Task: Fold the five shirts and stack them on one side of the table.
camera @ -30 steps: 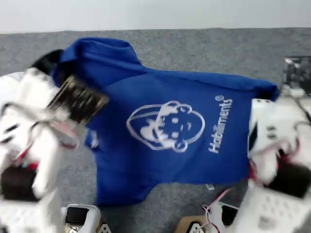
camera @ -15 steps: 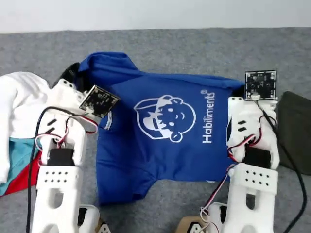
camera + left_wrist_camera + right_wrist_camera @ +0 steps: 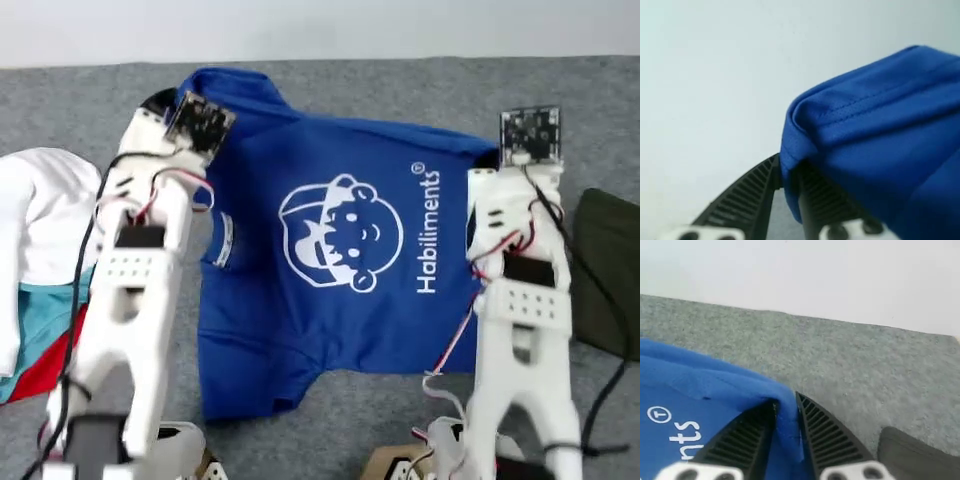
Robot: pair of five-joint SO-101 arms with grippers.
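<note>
While the grey table (image 3: 400, 90) carries the blue shirt (image 3: 340, 260) spread print-up across its middle, a white shirt (image 3: 40, 210) lies over a teal and red shirt (image 3: 40, 330) at its left edge, and a dark shirt (image 3: 605, 270) lies at its right edge. My left gripper (image 3: 789, 175) pinches a fold of the blue shirt toward the table's far left corner. My right gripper (image 3: 786, 412) has its 2 fingers closed on the same shirt's far right edge.
</note>
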